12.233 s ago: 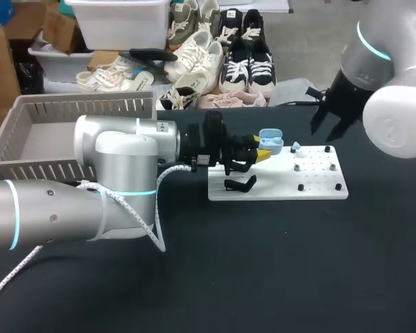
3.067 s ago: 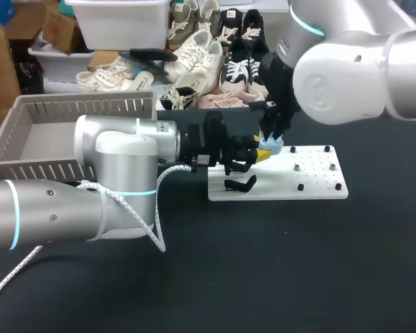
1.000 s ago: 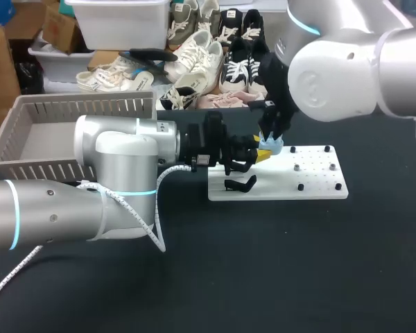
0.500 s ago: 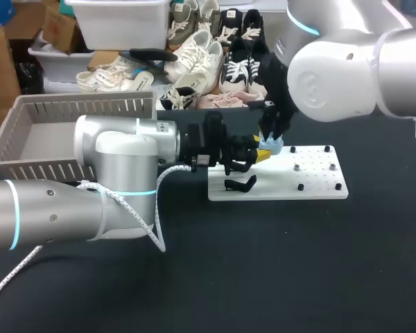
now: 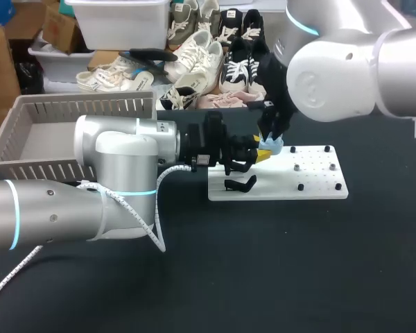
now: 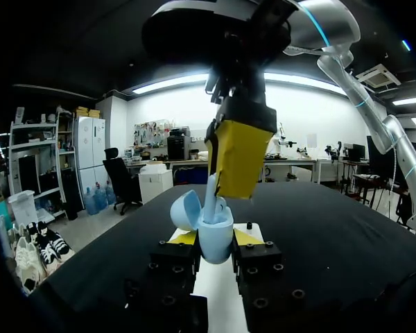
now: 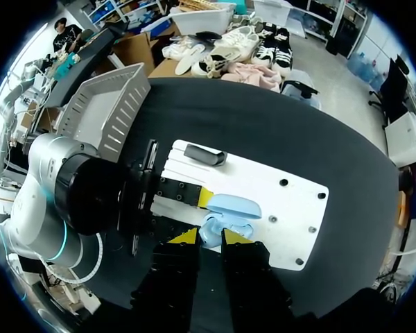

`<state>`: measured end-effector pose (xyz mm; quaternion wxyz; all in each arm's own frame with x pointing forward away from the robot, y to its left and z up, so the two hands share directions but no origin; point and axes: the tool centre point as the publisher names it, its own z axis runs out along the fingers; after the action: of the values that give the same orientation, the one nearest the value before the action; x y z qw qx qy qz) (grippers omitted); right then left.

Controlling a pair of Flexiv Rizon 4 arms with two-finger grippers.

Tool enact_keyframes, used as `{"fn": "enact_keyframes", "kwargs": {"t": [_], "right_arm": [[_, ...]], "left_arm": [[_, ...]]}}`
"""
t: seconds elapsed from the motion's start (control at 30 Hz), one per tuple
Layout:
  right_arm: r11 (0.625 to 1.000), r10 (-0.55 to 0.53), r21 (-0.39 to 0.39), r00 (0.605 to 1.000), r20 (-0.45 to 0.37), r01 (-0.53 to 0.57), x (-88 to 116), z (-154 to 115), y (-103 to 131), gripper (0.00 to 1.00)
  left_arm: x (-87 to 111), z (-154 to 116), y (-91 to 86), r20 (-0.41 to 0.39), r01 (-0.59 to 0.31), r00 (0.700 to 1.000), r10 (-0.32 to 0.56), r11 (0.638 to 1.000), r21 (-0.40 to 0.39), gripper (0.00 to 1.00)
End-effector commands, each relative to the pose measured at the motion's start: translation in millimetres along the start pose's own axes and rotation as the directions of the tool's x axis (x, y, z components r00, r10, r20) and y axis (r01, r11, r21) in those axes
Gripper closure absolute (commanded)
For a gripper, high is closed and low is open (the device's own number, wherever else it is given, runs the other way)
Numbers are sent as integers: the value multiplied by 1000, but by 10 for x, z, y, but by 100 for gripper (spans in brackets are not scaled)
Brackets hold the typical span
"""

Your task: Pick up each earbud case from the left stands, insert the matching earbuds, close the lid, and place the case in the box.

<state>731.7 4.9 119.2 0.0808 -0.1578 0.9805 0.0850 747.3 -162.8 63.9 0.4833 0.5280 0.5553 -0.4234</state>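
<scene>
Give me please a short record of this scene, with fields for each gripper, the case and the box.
left gripper: shut on the earbud case, above the white board
right gripper: above the case, shut on an earbud at its opening
case lid: open
box: grey, left of the board in the head view

The left gripper (image 6: 215, 237) clamps a pale blue earbud case (image 6: 216, 251) from both sides, upright, its lid (image 6: 186, 208) tipped open toward the far side. The right gripper (image 6: 234, 158) hangs directly above, close over the case's open mouth. Beneath lies a white board (image 6: 218, 300) on the black table (image 6: 319, 229).
</scene>
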Motion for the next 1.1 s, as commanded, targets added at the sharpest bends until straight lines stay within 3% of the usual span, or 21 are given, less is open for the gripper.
{"fn": "enact_keyframes", "kwargs": {"t": [0.03,1.1], "right_arm": [[1000,3,-2,1000,-2,-3,-4,20,2,100],[1000,14,2,1000,-12,-14,23,62,10,100]], "left_arm": [[4,1,-8,2,-1,1000,1,1000,-4,100],[4,1,-8,2,-1,1000,1,1000,-4,100]]}}
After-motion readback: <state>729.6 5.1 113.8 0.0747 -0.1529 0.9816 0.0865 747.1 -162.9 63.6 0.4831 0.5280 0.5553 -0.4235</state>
